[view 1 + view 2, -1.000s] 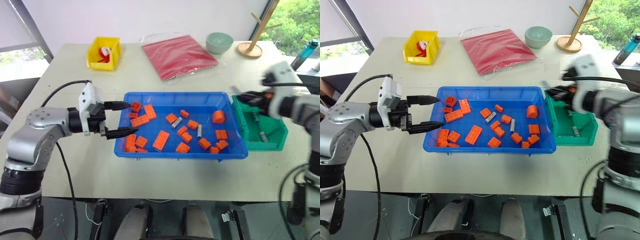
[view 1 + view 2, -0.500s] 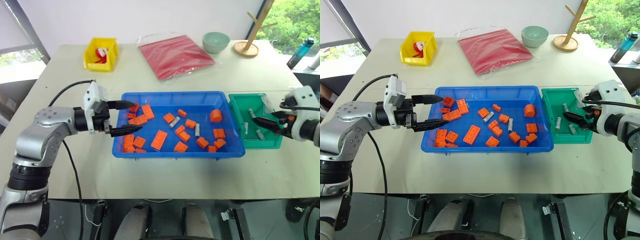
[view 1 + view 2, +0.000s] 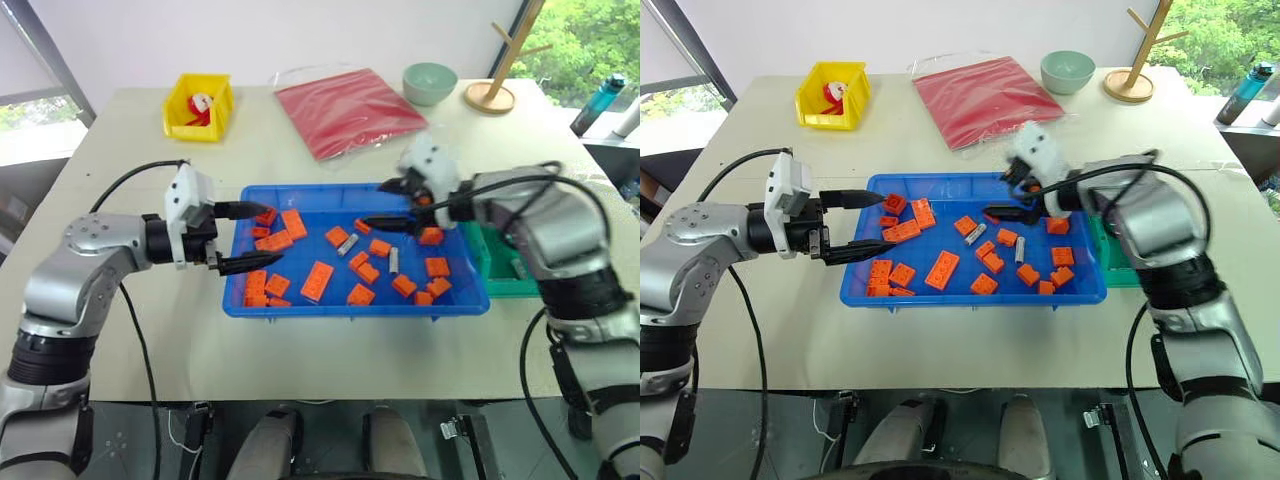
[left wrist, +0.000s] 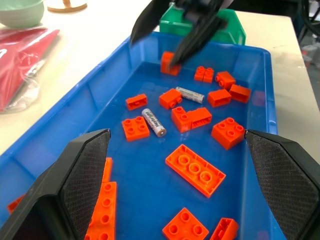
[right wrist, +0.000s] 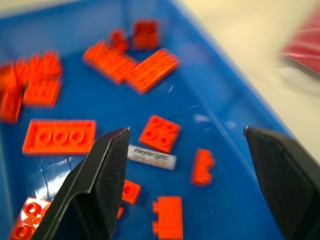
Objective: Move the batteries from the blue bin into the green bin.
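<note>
So the blue bin (image 3: 300, 305) sits mid-table with its long side along the table's front edge, and the green bin (image 3: 497, 283) is butted against its right end, mostly hidden behind the right arm; inside the blue one, mixed in with the orange bricks (image 3: 321, 281), I count two batteries left, both around the middle and closer to the right end; the right gripper (image 3: 392, 206) hangs over the bin's back-right part with its jaws spread wide and nothing in them, pointing toward the middle; the left gripper (image 3: 240, 236) is parked at the bin's left end, also wide open and empty, so the right one is clearly nearer; the battery (image 5: 151, 156) it's lined up on lies flat on the bin floor, just ahead of and below the fingers, nearer one finger than the other; its long axis runs roughly across the gap between the fingers, so my guess is the wrist needs a roll to pinch it across its thin side; the other battery (image 3: 394, 261) lies nearer the front rim, long axis pointing front to back.
</note>
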Controlling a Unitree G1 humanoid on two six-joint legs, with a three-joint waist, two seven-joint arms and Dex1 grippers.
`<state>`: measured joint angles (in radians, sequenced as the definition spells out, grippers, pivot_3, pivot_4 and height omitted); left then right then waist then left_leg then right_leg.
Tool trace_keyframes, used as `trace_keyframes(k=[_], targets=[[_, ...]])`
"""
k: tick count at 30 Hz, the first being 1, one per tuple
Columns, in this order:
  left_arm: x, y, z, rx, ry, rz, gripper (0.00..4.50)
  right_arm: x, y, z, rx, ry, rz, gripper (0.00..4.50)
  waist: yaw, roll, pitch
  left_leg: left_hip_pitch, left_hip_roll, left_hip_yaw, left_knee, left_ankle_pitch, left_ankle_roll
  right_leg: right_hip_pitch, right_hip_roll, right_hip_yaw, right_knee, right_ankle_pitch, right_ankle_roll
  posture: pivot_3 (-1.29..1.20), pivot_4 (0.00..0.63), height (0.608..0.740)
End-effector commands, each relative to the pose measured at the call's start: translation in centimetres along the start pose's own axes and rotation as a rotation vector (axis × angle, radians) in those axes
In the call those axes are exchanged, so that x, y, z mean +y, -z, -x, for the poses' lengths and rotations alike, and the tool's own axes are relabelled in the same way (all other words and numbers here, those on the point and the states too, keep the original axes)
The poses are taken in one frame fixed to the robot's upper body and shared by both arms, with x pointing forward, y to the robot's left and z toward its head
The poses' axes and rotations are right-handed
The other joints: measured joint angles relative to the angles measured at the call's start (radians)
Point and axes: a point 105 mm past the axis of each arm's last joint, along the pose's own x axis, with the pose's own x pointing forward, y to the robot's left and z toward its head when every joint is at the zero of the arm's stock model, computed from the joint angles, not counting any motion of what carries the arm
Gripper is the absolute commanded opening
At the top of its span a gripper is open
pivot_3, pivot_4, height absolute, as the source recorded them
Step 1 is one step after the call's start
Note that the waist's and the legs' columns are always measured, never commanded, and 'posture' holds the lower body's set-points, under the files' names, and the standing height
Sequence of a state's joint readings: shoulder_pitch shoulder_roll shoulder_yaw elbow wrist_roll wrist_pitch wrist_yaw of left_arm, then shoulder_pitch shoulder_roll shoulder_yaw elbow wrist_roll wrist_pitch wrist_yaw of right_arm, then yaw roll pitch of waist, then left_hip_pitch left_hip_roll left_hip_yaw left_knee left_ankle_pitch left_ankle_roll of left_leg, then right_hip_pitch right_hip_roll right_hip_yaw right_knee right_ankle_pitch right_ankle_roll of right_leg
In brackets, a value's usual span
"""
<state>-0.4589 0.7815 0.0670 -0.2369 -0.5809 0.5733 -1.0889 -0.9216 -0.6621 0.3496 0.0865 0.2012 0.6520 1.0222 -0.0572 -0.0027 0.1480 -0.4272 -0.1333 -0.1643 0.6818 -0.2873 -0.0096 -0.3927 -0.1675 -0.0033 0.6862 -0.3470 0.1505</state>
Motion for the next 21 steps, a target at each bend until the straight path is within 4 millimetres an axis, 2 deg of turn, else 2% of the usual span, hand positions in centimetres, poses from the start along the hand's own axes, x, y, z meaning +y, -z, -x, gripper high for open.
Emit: trace_keyframes(k=[1,10,21], targets=[[-0.3,-1.1,0.6,-0.019,-0.021,-0.044,4.5,-0.1,0.0,-1.3,0.03,-0.075,0.128,3.72,0.0,0.0,0.0,0.0,0.0,0.0,0.0,0.0,0.0,0.0,0.0,0.0,0.0,0.0,0.0,0.0,0.15,0.717],[-1.1,-1.1,1.6,-0.001,-0.064,-0.046,4.5,-0.8,3.5,-3.9,0.161,-0.187,0.222,3.72,-0.015,0.0,0.0,0.0,0.001,-0.002,-0.001,0.0,0.0,-0.001,0.001,0.0,0.001,0.0,0.0,0.0,0.15,0.717],[-1.2,-1.3,1.5,-0.008,-0.081,-0.047,4.5,-0.5,4.8,-5.1,0.193,-0.248,0.195,3.72,-0.015,0.0,0.0,0.001,0.0,-0.004,-0.001,0.0,-0.001,0.0,0.002,0.0,0.001,0.0,0.0,0.0,0.15,0.717]])
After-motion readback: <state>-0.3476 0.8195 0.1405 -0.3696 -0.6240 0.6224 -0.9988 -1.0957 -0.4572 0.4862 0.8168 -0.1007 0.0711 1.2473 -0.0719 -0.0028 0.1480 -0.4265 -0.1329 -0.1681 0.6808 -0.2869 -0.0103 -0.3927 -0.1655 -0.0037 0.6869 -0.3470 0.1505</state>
